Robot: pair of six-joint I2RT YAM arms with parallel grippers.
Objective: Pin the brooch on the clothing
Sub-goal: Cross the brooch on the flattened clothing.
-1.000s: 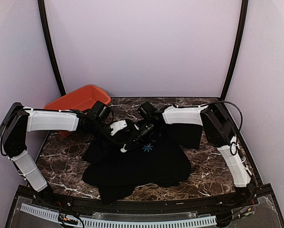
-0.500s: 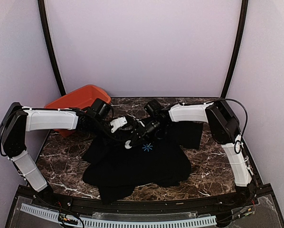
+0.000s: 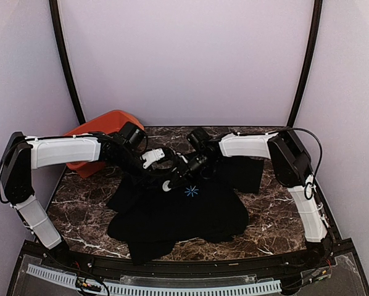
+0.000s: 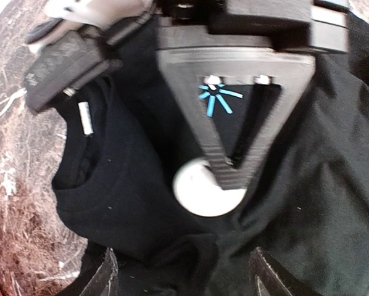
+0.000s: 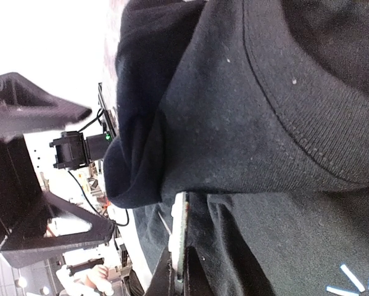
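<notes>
Brooch, a pale round disc, pinched in right jaws over black shirt; left jaws wide.

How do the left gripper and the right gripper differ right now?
The left gripper has its fingers wide apart; the right gripper has them pressed shut. The left gripper holds nothing, the right gripper pinches the small pale round brooch. Both hover over the black short-sleeved T-shirt near its collar.

the t-shirt is black knit cloth, matt and faintly linty, with a stitched hem. the table looks like polished dark marble veined white. the tray is smooth orange plastic; the arm shells are smooth white plastic.
</notes>
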